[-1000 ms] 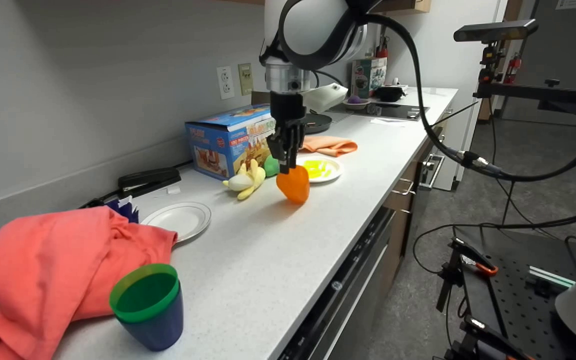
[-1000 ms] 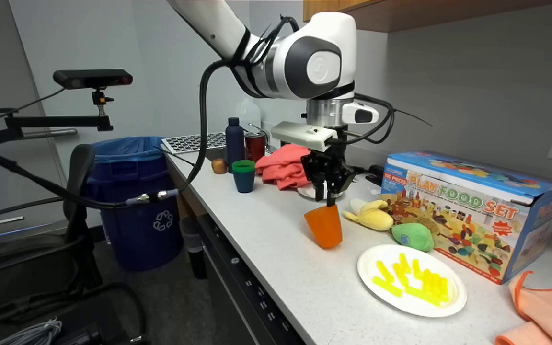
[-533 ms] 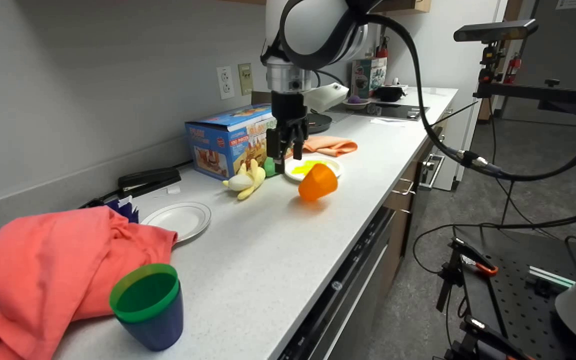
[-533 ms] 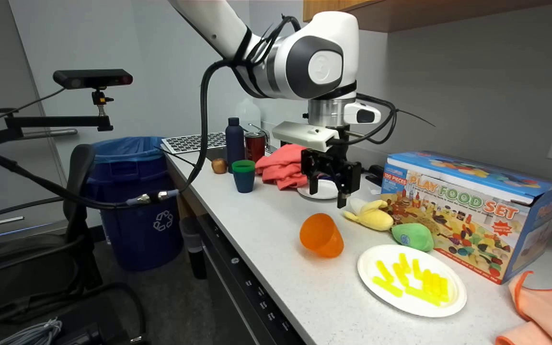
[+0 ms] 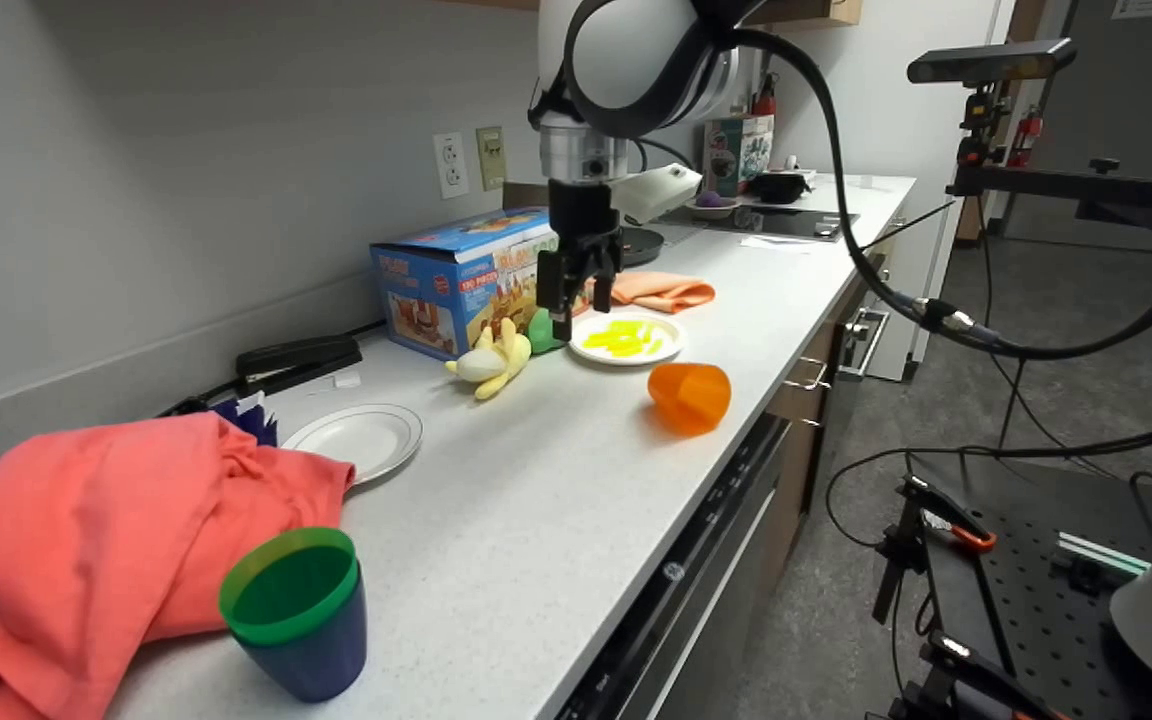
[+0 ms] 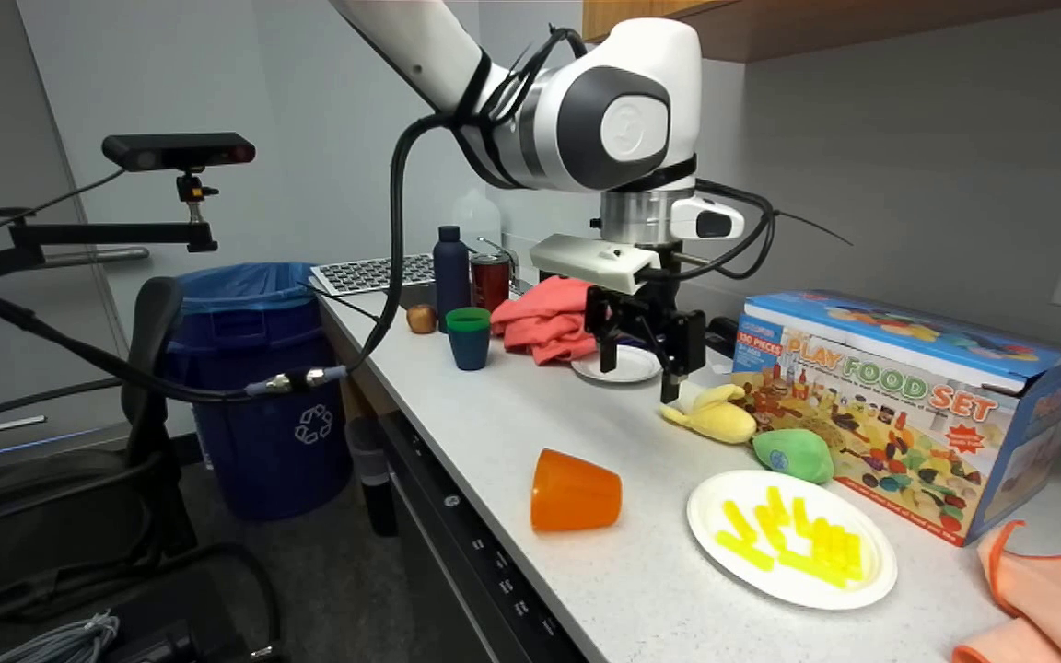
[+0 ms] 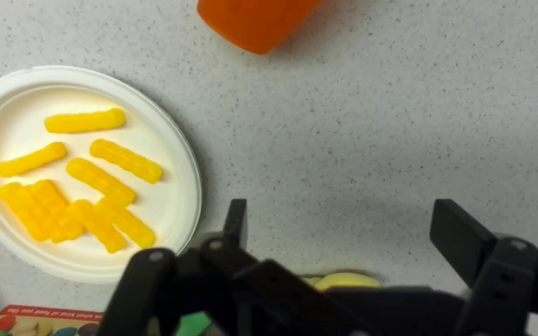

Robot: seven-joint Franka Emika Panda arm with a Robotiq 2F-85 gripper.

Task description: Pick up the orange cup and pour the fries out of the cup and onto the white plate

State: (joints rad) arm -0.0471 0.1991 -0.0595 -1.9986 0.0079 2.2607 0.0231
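Observation:
The orange cup lies on its side on the counter, close to the front edge; in the wrist view part of the cup shows at the top. Its inside does not show. The white plate holds several yellow fries, some loose and some side by side. My gripper stands open with bare counter between its fingers. In both exterior views the gripper hangs above the counter, apart from the cup and behind it as seen from the front edge.
A toy banana and a green toy lie beside the plate, before a play food box. A plain white plate, a coral cloth and a green cup stand further along. An orange cloth lies past the fries plate.
One second ago the cup hung tilted at my fingers. The gripper has opened, and the cup has dropped and rolled toward the front edge. The arm has shifted only slightly.

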